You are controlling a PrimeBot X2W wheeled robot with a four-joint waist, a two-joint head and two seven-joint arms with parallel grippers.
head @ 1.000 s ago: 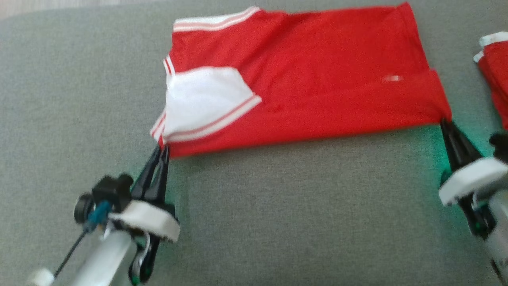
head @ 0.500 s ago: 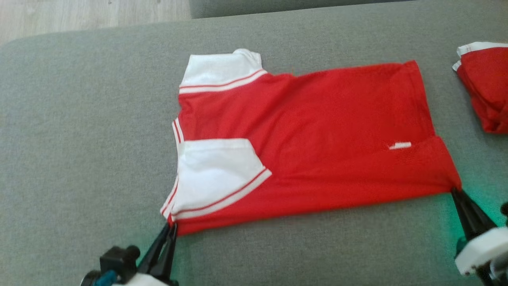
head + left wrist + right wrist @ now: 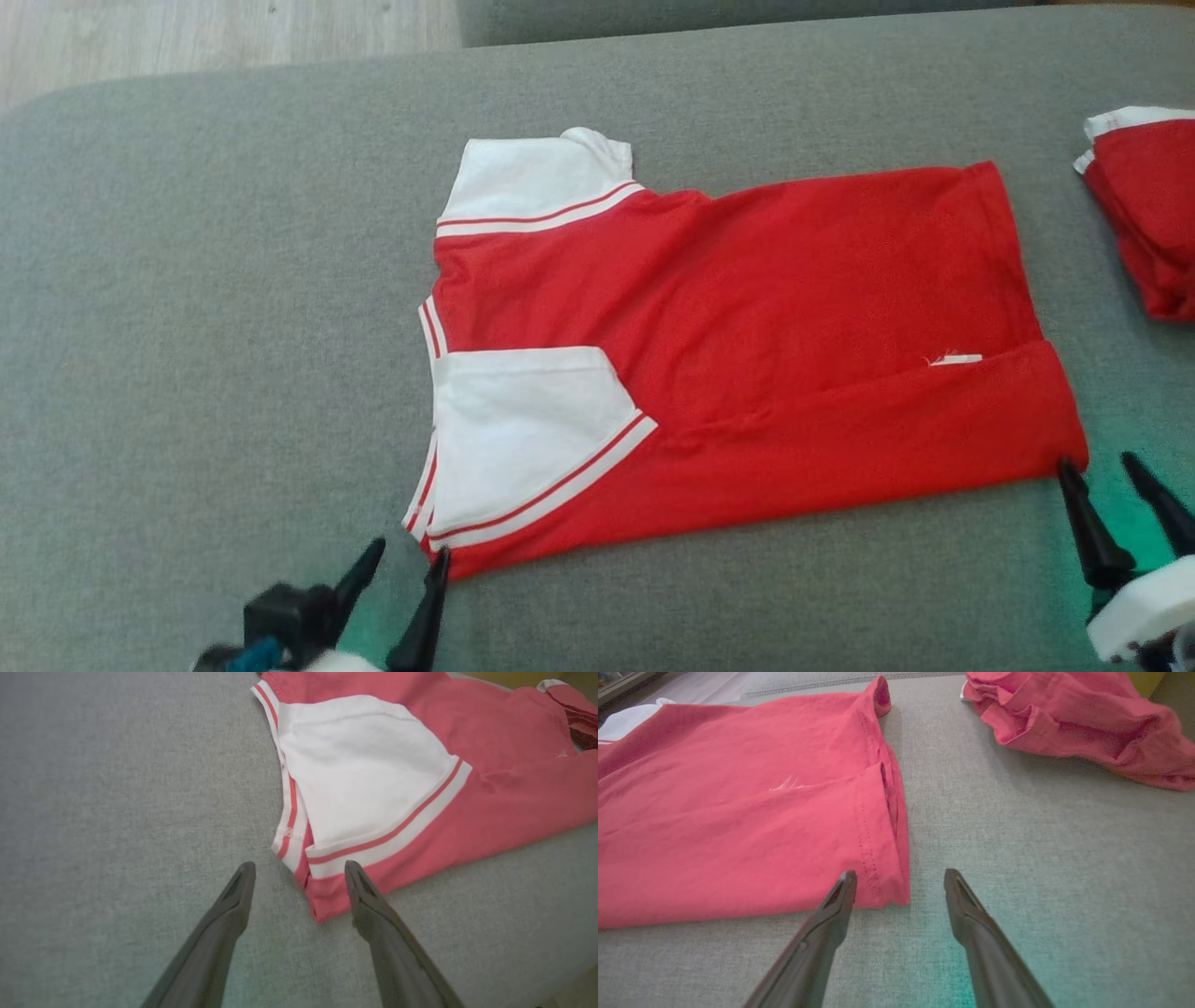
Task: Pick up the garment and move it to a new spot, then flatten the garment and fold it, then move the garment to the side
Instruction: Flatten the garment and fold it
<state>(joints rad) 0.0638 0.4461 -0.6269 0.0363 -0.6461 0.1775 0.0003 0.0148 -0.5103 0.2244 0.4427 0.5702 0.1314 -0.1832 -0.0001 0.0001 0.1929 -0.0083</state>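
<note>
- Twice gaping wide at the fingertips, clamping nothing on either side.
- Straddling, with the left gripper (image 3: pixel 409 548) (image 3: pixel 300 865), the corner of the garment (image 3: pixel 747 355) (image 3: pixel 514 788) at 7 o'clock of the cloth in the head view, pointing one tip right at the hem, too close to tell touching from apart.
- Flanking, with the right gripper (image 3: pixel 1096 460) (image 3: pixel 900 872), the hem corner at 4 o'clock, setting one tip just beside the red edge and the other over bare cushion (image 3: pixel 187 327).
- Lying flat on that grey cushion as a red spread running from 9 to 3 o'clock, carrying the near long strip doubled over, showing one white sleeve (image 3: pixel 523 439) at 8 o'clock and another at 11 o'clock.
- Sitting bunched as a second garment (image 3: pixel 1144 215) (image 3: pixel 1073 723) at 2 o'clock, well apart from the first.
- Showing pale wooden floor (image 3: pixel 187 37) at 11 o'clock, beyond the cushion's far edge.
</note>
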